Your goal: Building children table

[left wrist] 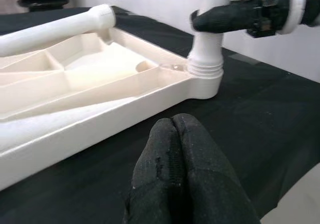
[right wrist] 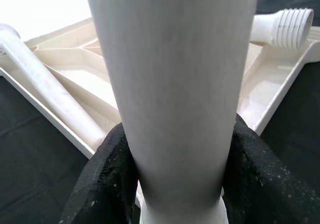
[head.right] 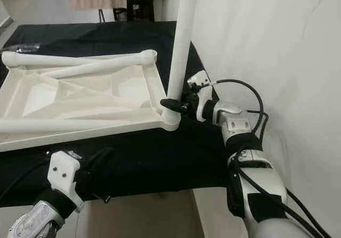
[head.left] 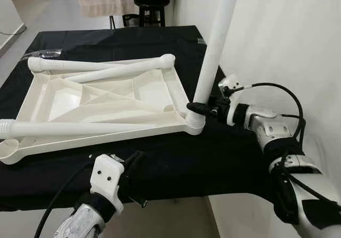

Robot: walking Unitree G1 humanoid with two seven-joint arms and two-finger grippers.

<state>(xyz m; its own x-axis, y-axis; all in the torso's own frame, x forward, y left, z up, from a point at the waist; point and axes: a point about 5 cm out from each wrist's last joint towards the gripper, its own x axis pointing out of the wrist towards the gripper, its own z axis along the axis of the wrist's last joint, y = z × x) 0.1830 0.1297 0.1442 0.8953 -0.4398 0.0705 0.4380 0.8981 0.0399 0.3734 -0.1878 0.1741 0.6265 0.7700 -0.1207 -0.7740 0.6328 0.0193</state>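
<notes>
The white children's tabletop (head.left: 106, 97) lies upside down on a black-covered table (head.left: 229, 158). One white leg (head.left: 216, 46) stands upright in its near right corner socket (head.left: 195, 122). My right gripper (head.left: 200, 109) is shut on this leg just above the socket, one black finger (right wrist: 102, 174) on each side. Three loose legs lie across the tabletop: one along the back (head.left: 69, 65), one slanting (head.left: 122, 70), one along the front (head.left: 80, 128). My left gripper (left wrist: 172, 126) is shut and empty, low over the cloth near the table's front edge, pointing at the socket corner.
A white wall (head.left: 277, 35) stands close along the table's right side. A dark stool (head.left: 151, 6) and a cloth-draped piece (head.left: 104, 1) stand beyond the far edge. The table's front edge drops to the floor (head.left: 176, 216) by my left arm.
</notes>
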